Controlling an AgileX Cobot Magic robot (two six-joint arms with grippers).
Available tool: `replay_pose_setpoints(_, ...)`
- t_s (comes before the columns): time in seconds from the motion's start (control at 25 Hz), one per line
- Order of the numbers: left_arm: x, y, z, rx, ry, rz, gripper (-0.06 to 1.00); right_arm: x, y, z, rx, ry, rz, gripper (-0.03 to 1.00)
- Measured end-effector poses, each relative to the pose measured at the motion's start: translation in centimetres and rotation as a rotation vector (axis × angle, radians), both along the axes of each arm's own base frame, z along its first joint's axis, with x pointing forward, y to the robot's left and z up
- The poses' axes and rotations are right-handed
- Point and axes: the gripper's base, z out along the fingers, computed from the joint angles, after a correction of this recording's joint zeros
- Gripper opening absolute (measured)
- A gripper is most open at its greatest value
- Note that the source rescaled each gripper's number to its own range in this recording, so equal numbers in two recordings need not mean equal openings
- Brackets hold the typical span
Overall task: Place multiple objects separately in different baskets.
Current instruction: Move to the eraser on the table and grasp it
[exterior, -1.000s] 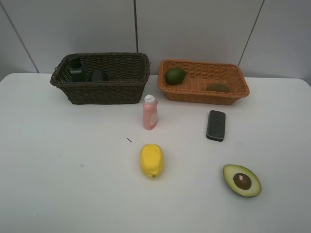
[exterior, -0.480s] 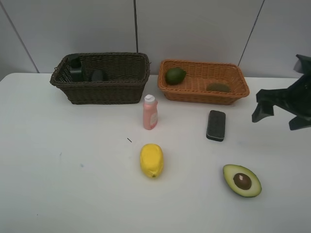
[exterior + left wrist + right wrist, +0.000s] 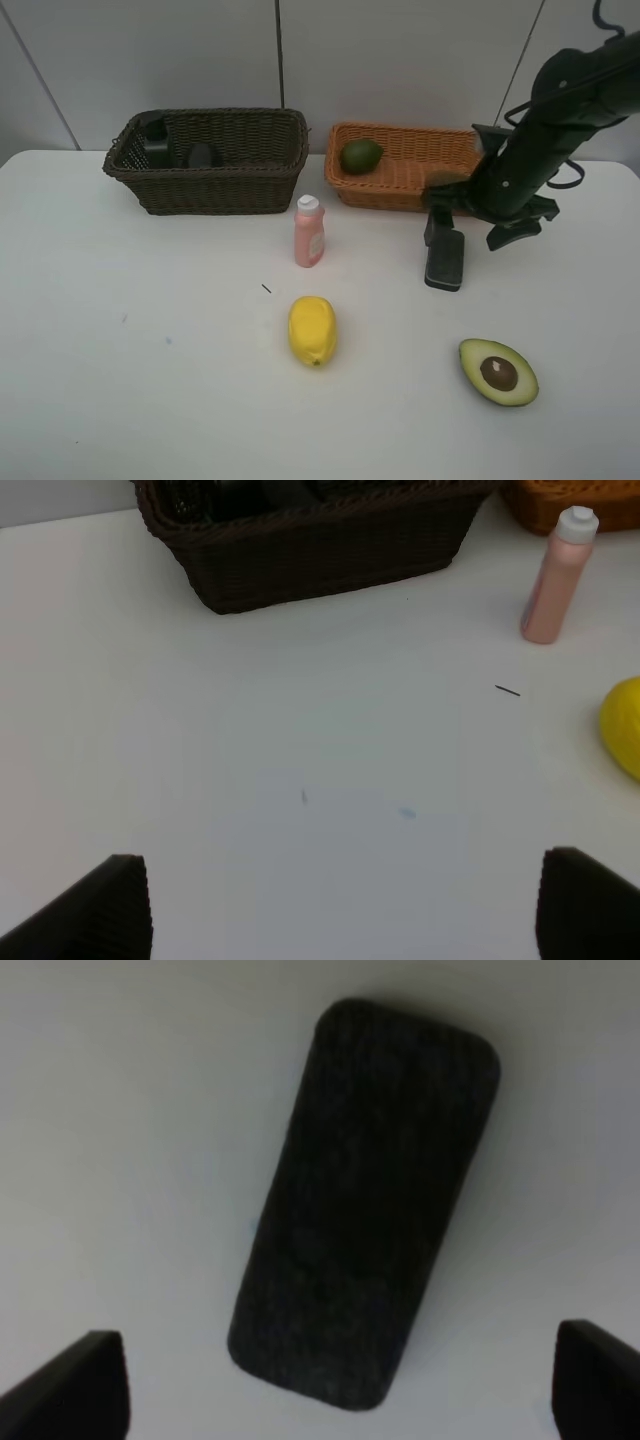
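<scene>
My right gripper (image 3: 468, 236) hangs open just above the black eraser block (image 3: 445, 260), which lies flat on the table. In the right wrist view the eraser (image 3: 365, 1200) fills the gap between the open fingers of the gripper (image 3: 345, 1390). The lime (image 3: 361, 156) lies in the orange-tan basket (image 3: 400, 190). The dark pump bottle (image 3: 155, 140) and grey cup (image 3: 203, 155) sit in the dark brown basket (image 3: 210, 190). Pink bottle (image 3: 309, 232), lemon (image 3: 312, 330) and avocado half (image 3: 498, 372) rest on the table. My left gripper (image 3: 345, 920) is open over bare table.
The right arm (image 3: 560, 110) reaches in from the upper right and covers the orange-tan basket's right end. A wall stands close behind both baskets. The left wrist view shows the pink bottle (image 3: 560, 575), the lemon's edge (image 3: 625, 740) and the dark basket (image 3: 310, 540).
The right arm has swung in from the right edge and now holds its open gripper over the eraser. None of the objects has moved.
</scene>
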Motion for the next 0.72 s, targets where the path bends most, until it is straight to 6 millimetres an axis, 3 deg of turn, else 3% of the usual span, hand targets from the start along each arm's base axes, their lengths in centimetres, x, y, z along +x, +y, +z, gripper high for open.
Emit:
replay_pose_setpoints(0.24,0.0,0.0,0.0,0.0,-0.001,0.0,0.99,1.4,0.4,-2.3,-0.001,0.039,-0.008,1.0)
replay_pose_setpoints(0.72,0.0,0.0,0.0,0.0,-0.001,0.0,0.99,2.4,0.7,-5.1,0.008,0.02,-0.022,1.0)
